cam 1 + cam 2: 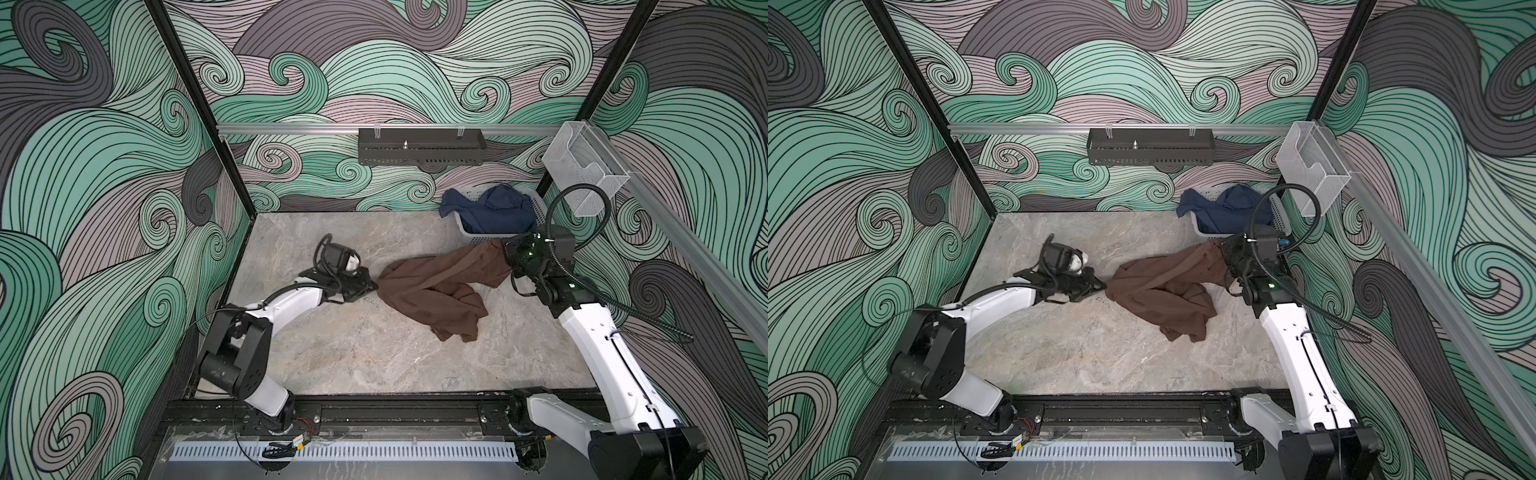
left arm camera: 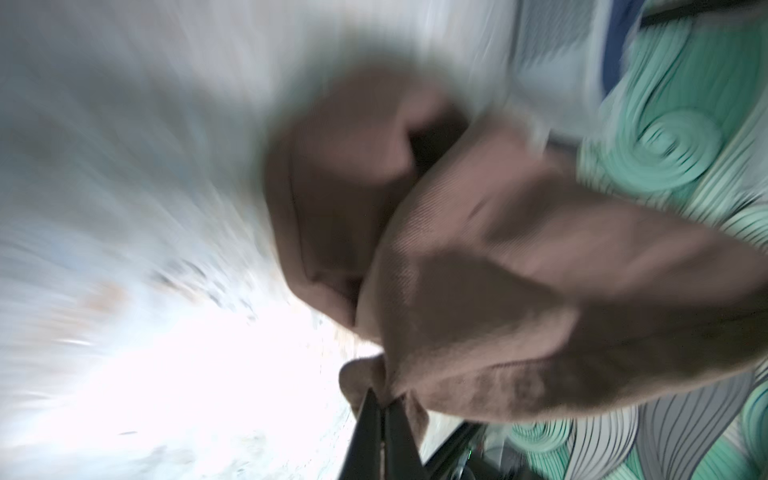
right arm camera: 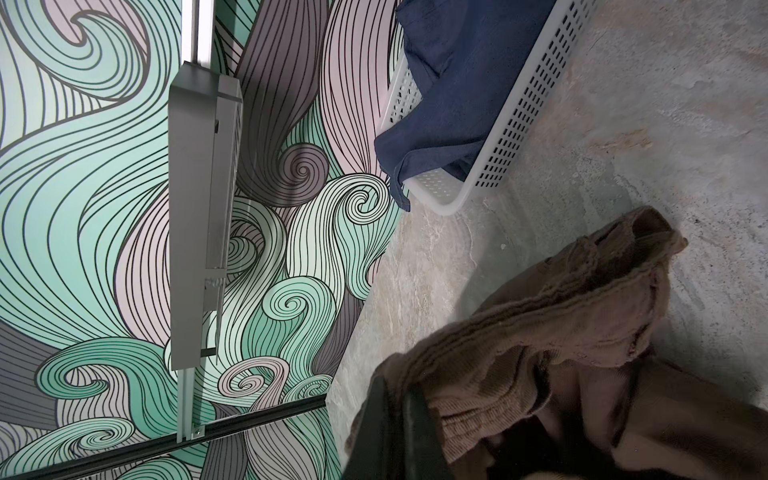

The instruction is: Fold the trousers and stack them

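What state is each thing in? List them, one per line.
trousers: unfolded, bunched, held at two ends, middle lying on the table.
left gripper: shut on trousers.
right gripper: shut on trousers.
blue garment: crumpled in the basket, draped over its rim.
basket: upright, holding blue garment.

You look down into a cell where walls (image 1: pixel 104 166) of teal, mauve and grey swirls enclose a grey marble-look tabletop (image 1: pixel 374 353), a black perforated tray (image 1: pixel 422 153) and clear bin (image 1: pixel 582 166) hanging from aluminium rails (image 1: pixel 291 129).
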{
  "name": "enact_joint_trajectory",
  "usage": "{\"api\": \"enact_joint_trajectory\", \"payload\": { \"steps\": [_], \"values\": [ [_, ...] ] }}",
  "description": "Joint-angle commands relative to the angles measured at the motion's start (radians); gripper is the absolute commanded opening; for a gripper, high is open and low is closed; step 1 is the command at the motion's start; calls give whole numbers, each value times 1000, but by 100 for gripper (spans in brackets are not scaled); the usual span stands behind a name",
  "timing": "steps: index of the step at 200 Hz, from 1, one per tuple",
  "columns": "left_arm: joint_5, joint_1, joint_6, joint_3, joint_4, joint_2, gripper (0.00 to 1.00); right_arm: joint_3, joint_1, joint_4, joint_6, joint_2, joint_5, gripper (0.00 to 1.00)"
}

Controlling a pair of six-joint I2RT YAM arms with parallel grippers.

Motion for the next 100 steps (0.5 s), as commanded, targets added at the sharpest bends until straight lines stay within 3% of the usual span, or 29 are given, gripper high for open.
{"api": "enact_joint_trajectory", "payload": {
  "steps": [1,32,67,100],
  "values": [
    [-172,122,129,139,-248,-136,0,43,-6,21,12,5,-30,0],
    [-402,253,284,453,-543,-139,0,93,56,13,41,48,-79,0],
    [-669,269,392,818,-684,-56,0,257,158,28,48,128,-126,0],
    [-729,269,464,919,-662,-21,0,382,136,-78,-69,123,-56,0]
  ]
}}
